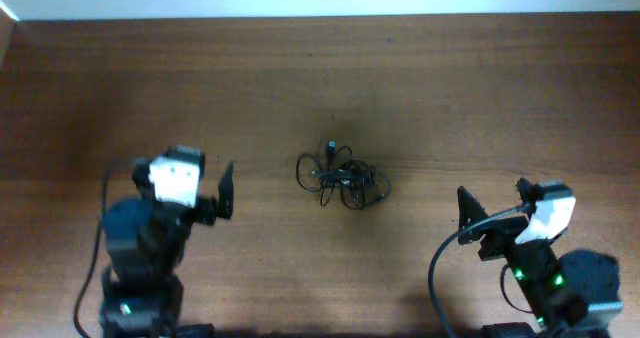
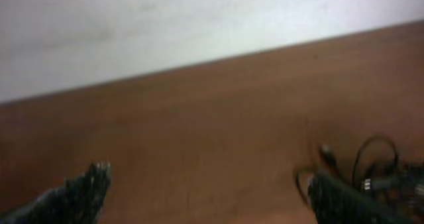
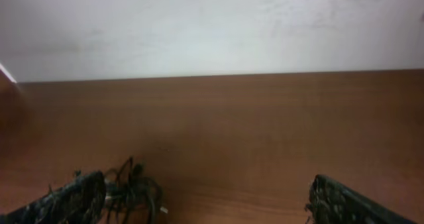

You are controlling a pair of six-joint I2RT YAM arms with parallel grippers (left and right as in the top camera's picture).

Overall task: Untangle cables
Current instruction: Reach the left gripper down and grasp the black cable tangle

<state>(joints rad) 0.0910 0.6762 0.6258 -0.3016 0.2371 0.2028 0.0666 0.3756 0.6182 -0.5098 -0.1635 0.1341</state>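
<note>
Left end effector (image 2: 205, 199) has its fingers spread wide, gripping nothing, well above the worktop (image 1: 420, 88). Right end effector (image 3: 207, 204) same: fingers apart, empty. The cables (image 1: 343, 175) lie in one knotted clump mid-worktop, between both arms, touching neither.

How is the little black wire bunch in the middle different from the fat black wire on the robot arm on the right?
The cables are very thin; the arm cable is much thicker. The cables sit in a knotted clump of loops; the arm cable makes one smooth curve. The cables lie loose on the table; the arm cable is fixed to the right arm. Both are black.
</note>
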